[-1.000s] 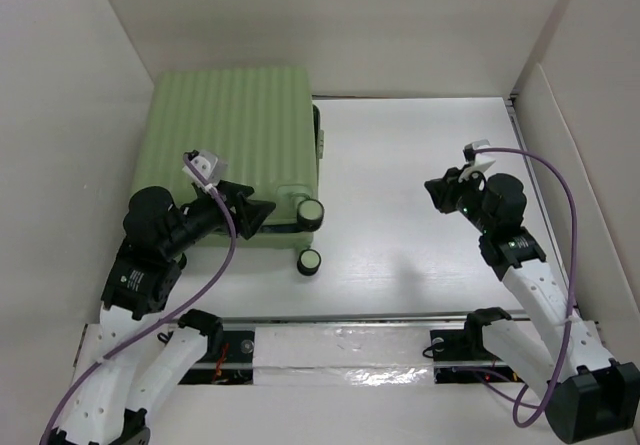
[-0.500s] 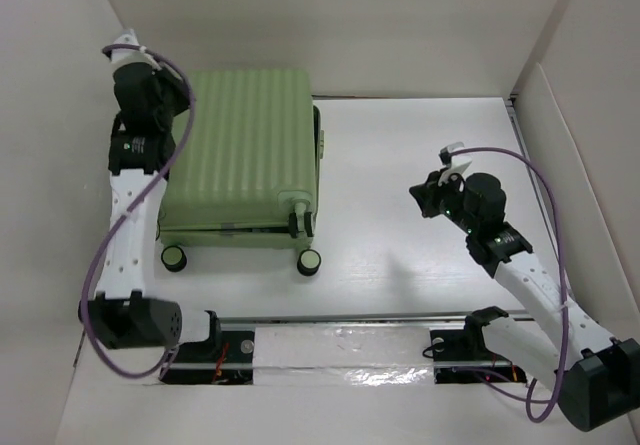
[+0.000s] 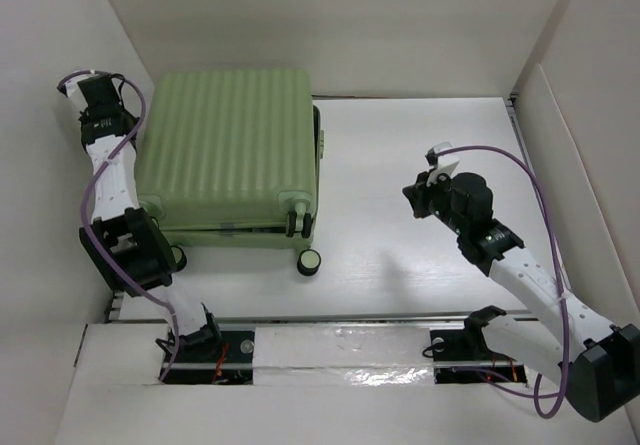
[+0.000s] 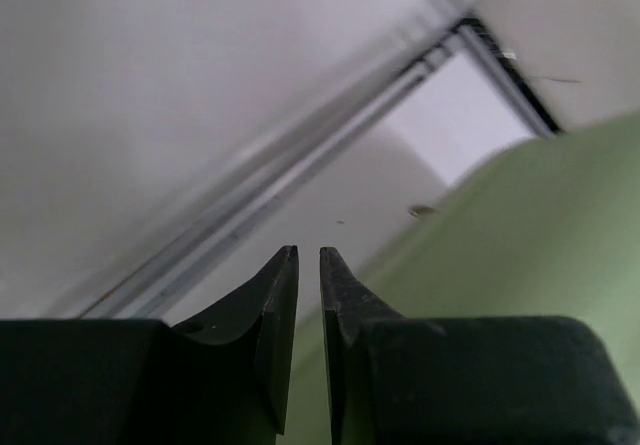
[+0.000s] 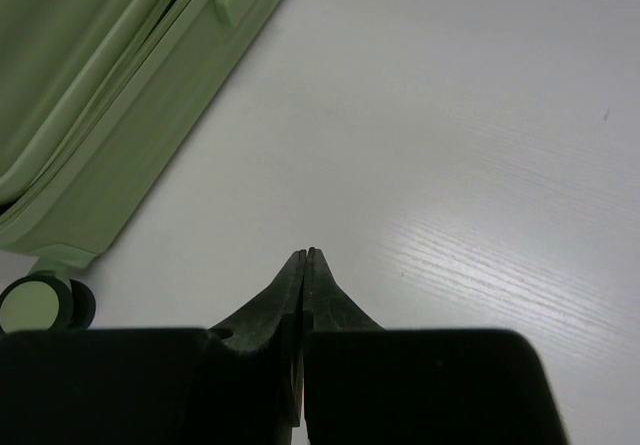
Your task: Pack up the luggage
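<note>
Green ribbed luggage (image 3: 230, 150) lies flat at the far left of the worktop (image 3: 420, 145), its shells together, so the inside is hidden. One near wheel (image 3: 310, 261) shows whole; the other is partly behind the left arm. The left gripper (image 4: 308, 251), high beside the side wall (image 3: 60, 55) at the case's left edge, is all but closed on nothing, with a thin slit between the fingers. The right gripper (image 5: 305, 252) hovers over the worktop, fingers pressed together, empty.
</note>
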Controlling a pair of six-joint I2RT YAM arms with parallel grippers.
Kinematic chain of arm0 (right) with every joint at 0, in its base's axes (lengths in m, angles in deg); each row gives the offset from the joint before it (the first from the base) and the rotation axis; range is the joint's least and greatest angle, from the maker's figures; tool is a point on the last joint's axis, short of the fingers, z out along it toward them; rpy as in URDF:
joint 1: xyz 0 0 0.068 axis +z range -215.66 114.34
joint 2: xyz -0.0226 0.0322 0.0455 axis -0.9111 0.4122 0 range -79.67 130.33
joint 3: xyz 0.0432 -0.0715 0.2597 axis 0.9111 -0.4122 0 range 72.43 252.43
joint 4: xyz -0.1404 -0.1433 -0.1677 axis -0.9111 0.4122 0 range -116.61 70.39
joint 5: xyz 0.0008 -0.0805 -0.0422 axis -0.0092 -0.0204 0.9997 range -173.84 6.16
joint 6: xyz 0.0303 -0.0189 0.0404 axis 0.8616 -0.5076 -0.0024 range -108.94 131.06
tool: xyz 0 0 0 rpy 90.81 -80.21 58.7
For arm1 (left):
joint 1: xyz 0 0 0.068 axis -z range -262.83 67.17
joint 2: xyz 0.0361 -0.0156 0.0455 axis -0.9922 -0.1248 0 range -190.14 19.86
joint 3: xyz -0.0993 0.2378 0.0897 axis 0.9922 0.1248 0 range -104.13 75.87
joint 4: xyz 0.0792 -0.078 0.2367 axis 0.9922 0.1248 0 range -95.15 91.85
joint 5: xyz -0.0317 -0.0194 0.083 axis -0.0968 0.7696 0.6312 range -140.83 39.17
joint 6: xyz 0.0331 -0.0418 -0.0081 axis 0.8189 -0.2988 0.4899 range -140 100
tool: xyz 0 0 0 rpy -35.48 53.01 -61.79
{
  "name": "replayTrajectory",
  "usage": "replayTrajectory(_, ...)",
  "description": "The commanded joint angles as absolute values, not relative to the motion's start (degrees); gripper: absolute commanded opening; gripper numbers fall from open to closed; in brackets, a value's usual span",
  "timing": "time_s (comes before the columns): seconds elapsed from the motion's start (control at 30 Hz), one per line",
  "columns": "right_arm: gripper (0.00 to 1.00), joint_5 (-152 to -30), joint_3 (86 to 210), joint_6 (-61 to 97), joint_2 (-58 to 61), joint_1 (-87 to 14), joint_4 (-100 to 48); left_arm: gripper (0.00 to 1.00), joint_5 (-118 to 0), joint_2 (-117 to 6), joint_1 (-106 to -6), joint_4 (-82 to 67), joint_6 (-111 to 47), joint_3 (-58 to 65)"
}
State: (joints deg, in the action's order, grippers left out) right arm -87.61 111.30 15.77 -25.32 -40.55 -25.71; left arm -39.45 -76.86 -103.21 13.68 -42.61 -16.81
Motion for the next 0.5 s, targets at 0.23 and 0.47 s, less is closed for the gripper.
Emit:
replayTrajectory(0.23, 0.01, -85.68, 113.56, 15.28, -27.29, -39.82, -28.02, 0.09, -43.79, -85.59, -106.47, 15.94, -40.83, -18.70)
replayTrajectory(0.47, 0.01, -81.32, 113.56, 15.72, -26.58, -39.82, -27.33, 0.00, -54.68, -86.23, -103.66, 10.78, -45.21, -6.60)
